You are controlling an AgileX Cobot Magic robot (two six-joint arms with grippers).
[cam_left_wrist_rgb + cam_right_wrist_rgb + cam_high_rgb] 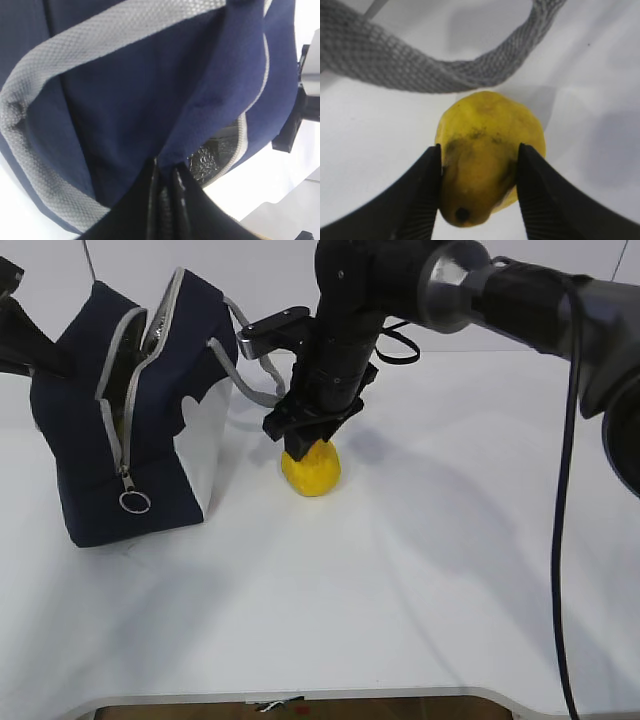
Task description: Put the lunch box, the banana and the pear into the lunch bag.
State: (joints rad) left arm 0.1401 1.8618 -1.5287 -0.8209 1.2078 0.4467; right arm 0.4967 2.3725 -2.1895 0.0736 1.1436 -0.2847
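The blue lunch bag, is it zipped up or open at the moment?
Open. The lunch bag's grey zipper is parted down its front, leaving a dark gap, and the left gripper pinches the edge, showing silver lining inside.

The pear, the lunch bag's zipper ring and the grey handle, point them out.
pear (312,471): exterior view, its yellow side.
zipper ring (134,502): exterior view, ring's rim.
grey handle (420,75): right wrist view, webbing strap.

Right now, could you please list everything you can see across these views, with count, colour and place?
lunch bag: one, navy with white panel, table's left, zipper open.
webbing handle: one, grey, lying behind the pear.
pear: one, yellow, on the table right of the bag.
table: one, white.
left gripper: black, pinching the bag's fabric edge.
right gripper: black, fingers on both sides of the pear.
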